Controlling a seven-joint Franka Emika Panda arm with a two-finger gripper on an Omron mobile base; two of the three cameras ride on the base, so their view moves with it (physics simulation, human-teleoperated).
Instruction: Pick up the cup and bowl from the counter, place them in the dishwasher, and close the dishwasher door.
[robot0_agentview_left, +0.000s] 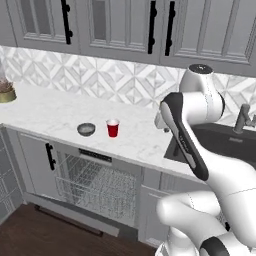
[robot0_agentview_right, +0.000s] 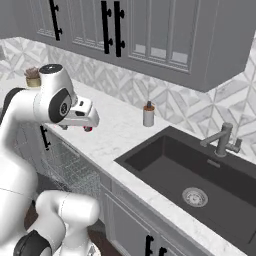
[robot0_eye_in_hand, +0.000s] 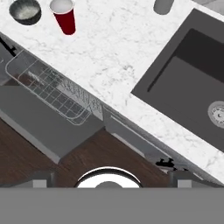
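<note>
Nearest the hand camera: dark wood floor, then the dropped dishwasher door (robot0_eye_in_hand: 33, 116) and the pulled-out wire rack (robot0_eye_in_hand: 52, 89) of the dishwasher (robot0_agentview_left: 97, 182). Door is down, rack bare.

Cup (robot0_agentview_left: 113, 128) stands upright on the tabletop (robot0_agentview_left: 55, 112), directly above the dishwasher opening. Bowl (robot0_agentview_left: 86, 129) sits just beside it on its left in the left base view, apart from it, not touching. Both near the front edge. Soap bottle (robot0_agentview_right: 148, 115) stands further along, toward the sink (robot0_agentview_right: 200, 185).

End effector (robot0_agentview_right: 89, 121): released, jaws spread wide, nothing between them. It hangs above the floor in front of the counter, well apart from both items.

Handling judgement:
- Cup: thin plastic, very light, flexes under squeeze; tapered wall tends to slide downward out of a pinch. Take it across the upper wall below the white rim, moderate force. Tips easily if bumped.
- Bowl: looks rigid, somewhat heavier, shallow and wider than the cup. Side pinch unlikely to fit; better one finger inside, one outside, on the rim. Metallic-looking surface may be slick.

Neither item picked yet.
</note>
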